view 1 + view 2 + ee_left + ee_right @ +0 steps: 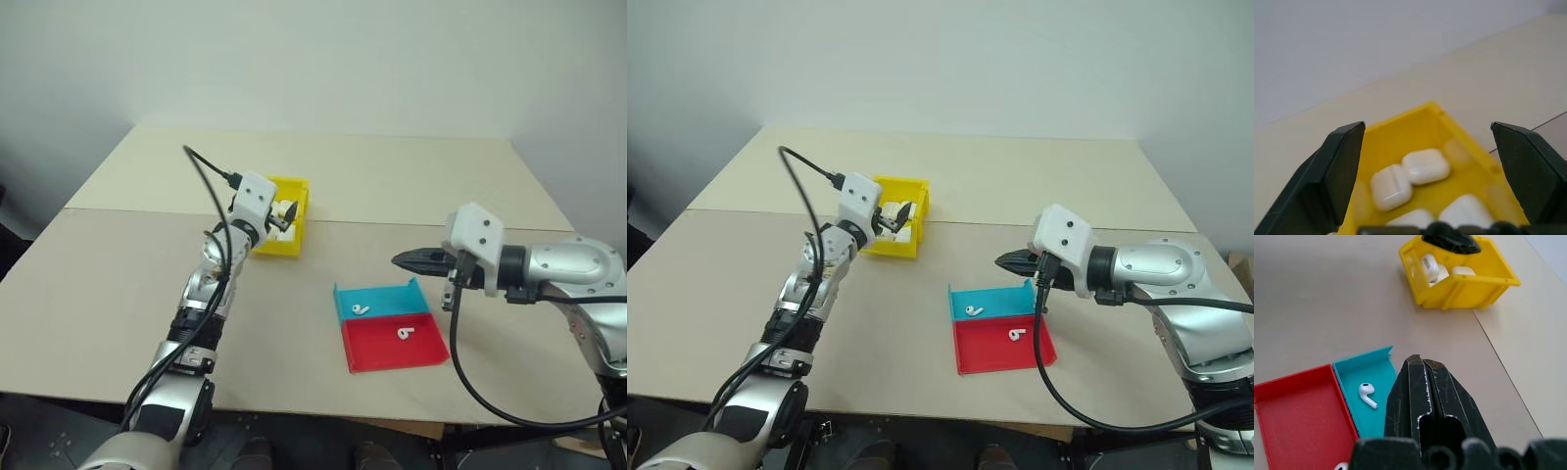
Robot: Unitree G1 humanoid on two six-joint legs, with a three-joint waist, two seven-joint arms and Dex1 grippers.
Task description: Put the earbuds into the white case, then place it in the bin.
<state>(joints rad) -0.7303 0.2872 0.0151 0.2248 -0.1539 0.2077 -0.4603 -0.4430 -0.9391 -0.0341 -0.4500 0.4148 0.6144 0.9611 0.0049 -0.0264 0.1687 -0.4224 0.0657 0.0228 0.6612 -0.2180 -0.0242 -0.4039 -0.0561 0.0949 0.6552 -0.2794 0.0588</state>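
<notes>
Beige tabletop [118,255] bears my left gripper [1430,147] spread wide above the yellow bin [287,240] of white cases [1426,165], my right gripper [1425,377] pinched together beside blue tray [392,297] and red tray [377,352] holding earbuds [361,309].

Blue tray [382,301] touching red tray [394,343] on beige table [411,186].

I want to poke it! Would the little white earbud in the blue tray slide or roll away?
Probably it skids: the earbud looks glossy and tiny, so likely very light. Its stem lies flat, so it may spin rather than roll. The blue tray has a wall that should stop it.
</notes>
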